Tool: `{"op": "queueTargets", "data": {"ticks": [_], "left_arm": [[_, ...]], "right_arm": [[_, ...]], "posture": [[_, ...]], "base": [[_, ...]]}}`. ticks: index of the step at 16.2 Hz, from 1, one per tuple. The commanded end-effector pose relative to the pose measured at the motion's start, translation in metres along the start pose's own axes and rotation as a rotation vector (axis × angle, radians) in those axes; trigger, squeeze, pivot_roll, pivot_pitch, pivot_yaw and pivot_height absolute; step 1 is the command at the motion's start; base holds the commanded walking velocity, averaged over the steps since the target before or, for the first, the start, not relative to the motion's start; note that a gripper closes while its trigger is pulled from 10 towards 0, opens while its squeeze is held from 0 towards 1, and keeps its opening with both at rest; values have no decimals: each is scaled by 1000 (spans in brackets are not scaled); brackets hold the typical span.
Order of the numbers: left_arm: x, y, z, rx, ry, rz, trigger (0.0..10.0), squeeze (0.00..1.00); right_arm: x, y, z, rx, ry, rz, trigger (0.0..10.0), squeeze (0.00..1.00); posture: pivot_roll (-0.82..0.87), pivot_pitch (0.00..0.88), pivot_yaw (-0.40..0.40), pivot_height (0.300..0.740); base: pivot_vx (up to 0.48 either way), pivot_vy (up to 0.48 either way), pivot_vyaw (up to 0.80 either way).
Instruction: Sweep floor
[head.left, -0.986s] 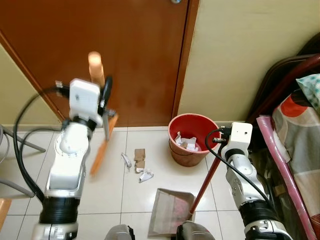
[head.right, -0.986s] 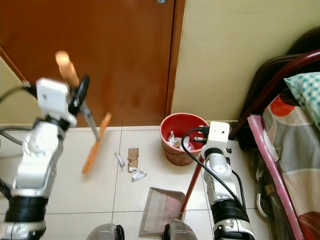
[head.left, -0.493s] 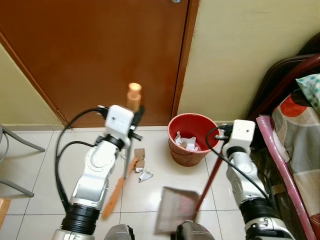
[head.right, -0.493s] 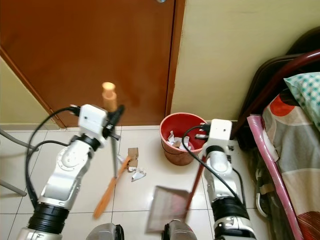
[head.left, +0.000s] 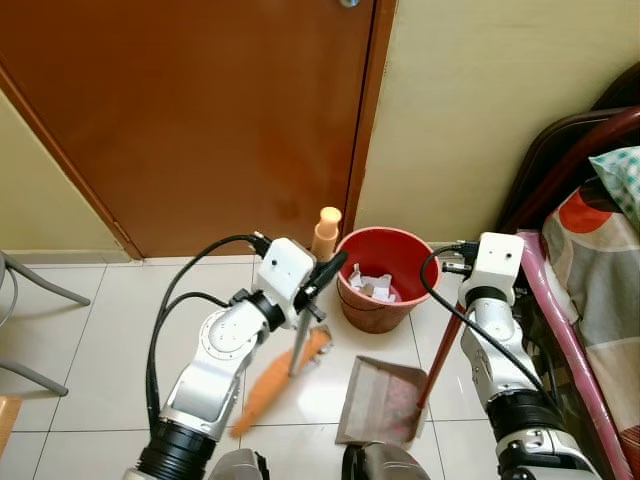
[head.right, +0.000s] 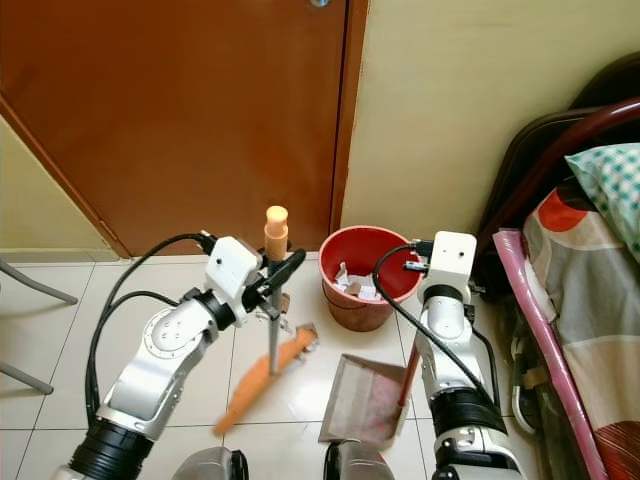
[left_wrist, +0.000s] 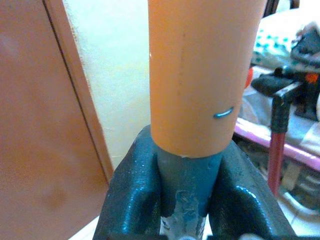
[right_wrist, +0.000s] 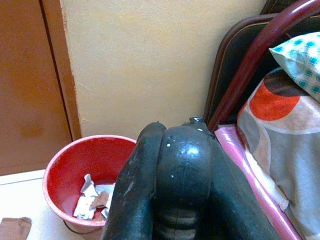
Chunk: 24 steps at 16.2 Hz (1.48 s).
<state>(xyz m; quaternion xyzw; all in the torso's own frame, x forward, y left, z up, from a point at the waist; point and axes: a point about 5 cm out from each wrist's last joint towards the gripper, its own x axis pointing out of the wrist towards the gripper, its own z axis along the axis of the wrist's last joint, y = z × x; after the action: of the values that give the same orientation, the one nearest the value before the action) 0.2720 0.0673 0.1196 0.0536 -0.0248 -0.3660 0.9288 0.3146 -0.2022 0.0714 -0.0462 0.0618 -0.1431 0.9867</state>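
My left gripper (head.left: 318, 281) is shut on the broom's grey handle (left_wrist: 186, 176), just below its orange grip (head.left: 326, 229). Its black fingers (left_wrist: 129, 199) clamp the shaft from both sides. The orange broom head (head.left: 272, 385) rests on the tiles just left of the grey dustpan (head.left: 381, 401). A paper scrap (head.right: 304, 331) lies by the bristles. My right gripper (right_wrist: 182, 150) is shut on the black top of the dustpan's red handle (head.left: 440, 348). The dustpan's pan sits on the floor in front of the red bin (head.left: 384, 277).
The bin holds paper and cardboard scraps (right_wrist: 95, 197). A brown door (head.left: 200, 110) and a cream wall (head.left: 480, 110) close the far side. A bed with a pink frame (head.left: 575, 340) stands at the right. Grey chair legs (head.left: 35, 285) stand at the left.
My left arm has swung the broom from high on the left down and right, pushing the scraps toward the dustpan. The dustpan has shifted right, nearer the bin.
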Motion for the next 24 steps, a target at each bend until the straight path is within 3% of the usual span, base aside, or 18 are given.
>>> {"op": "queueTargets", "data": {"ticks": [1, 7, 8, 11, 12, 13, 15, 18, 24], "left_arm": [[1, -3, 9, -44, -45, -9, 10000, 0], [1, 21, 18, -236, -103, 180, 10000, 0], [-2, 40, 20, -281, -120, 309, 10000, 0], [-10, 68, 28, -370, -178, 501, 10000, 0], [-11, 72, 30, -392, -195, 528, 10000, 0], [-14, 84, 37, -470, -246, 604, 10000, 0], [-16, 90, 40, -517, -271, 641, 10000, 0], [-23, 99, 39, -474, -258, 686, 10000, 0], [-58, 120, 43, -245, -200, 701, 10000, 0]], "right_arm": [[2, 1, 1, 6, 1, -10, 10000, 0], [0, 12, -4, 30, 29, 26, 10000, 0], [-1, 17, -5, 56, 40, 54, 10000, 0], [-1, 27, -3, 94, 40, 113, 10000, 0], [-2, 29, -3, 101, 42, 124, 10000, 0], [-3, 36, -3, 112, 50, 162, 10000, 0], [-3, 41, -2, 117, 50, 185, 10000, 0], [-4, 40, -3, 114, 51, 196, 10000, 0], [-6, 27, -11, 85, 67, 215, 10000, 0]], "posture": [[-25, 101, -16, 740], [-18, 102, -12, 740], [-18, 104, -12, 740], [-17, 106, -14, 740], [-16, 106, -14, 740], [-14, 106, -18, 740], [-14, 106, -21, 740], [-20, 107, -22, 740], [-12, 112, -32, 740]], "base": [[0, 0, 0], [0, 0, 0], [0, 0, 0], [0, 0, 0], [0, 0, 0], [0, 0, 0], [0, 0, 0], [0, 0, 0], [0, 0, 0]]}}
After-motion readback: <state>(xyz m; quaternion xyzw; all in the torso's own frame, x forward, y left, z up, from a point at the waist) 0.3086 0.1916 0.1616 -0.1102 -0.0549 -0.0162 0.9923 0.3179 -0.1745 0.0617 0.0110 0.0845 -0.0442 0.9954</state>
